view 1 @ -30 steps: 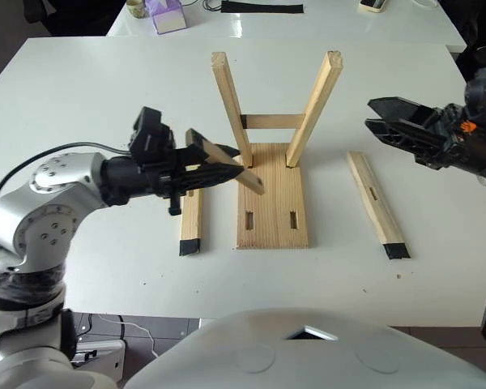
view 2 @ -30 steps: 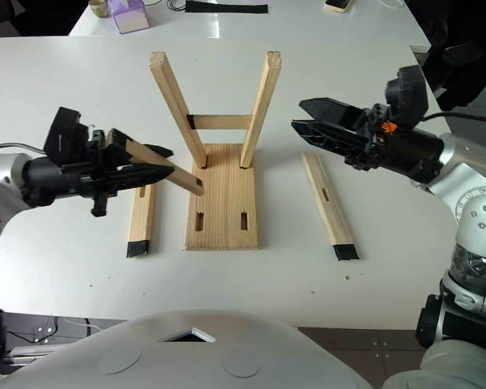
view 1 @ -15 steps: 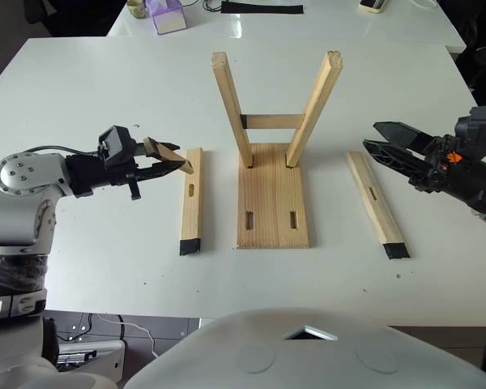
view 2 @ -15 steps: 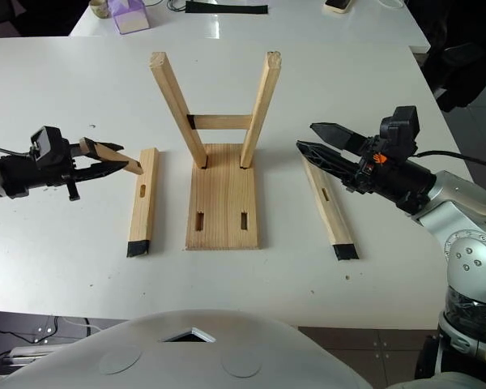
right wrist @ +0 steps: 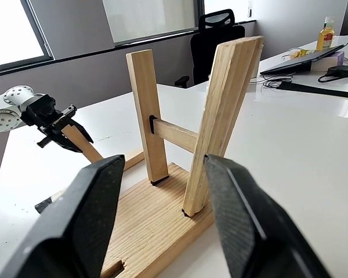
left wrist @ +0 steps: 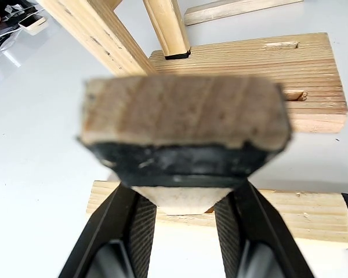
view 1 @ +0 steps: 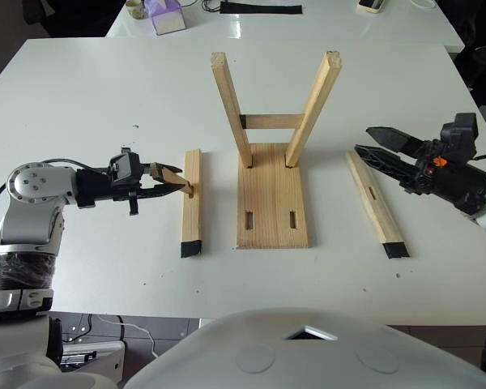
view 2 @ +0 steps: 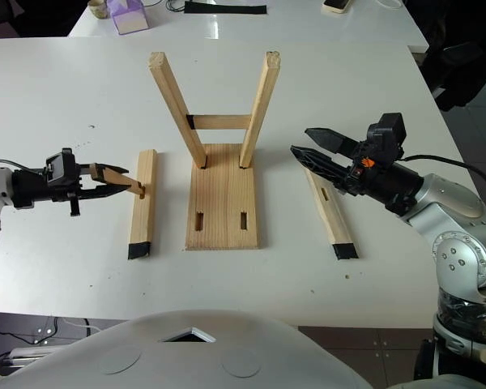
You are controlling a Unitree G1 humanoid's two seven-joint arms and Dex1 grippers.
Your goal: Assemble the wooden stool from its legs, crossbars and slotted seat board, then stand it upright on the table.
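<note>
The white table (view 1: 81, 97) carries the seat board (view 1: 272, 203) lying flat near its middle, with two empty slots at its near end. Two legs (view 1: 231, 109) (view 1: 313, 109) stand in the slots at its far end, leaning apart towards the top, and a crossbar (view 1: 273, 121) joins them. A loose leg (view 1: 192, 203) with a black tip lies flat just left of the board, and another loose leg (view 1: 373, 203) lies to its right. The right gripper (view 1: 364, 139) hovers over the far end of that right leg with its jaws spread and nothing between them. The left gripper (view 1: 178, 180) is clamped on a short second crossbar (view 2: 123, 182), whose free end reaches the left leg at about its slot; whether they touch cannot be told.
</note>
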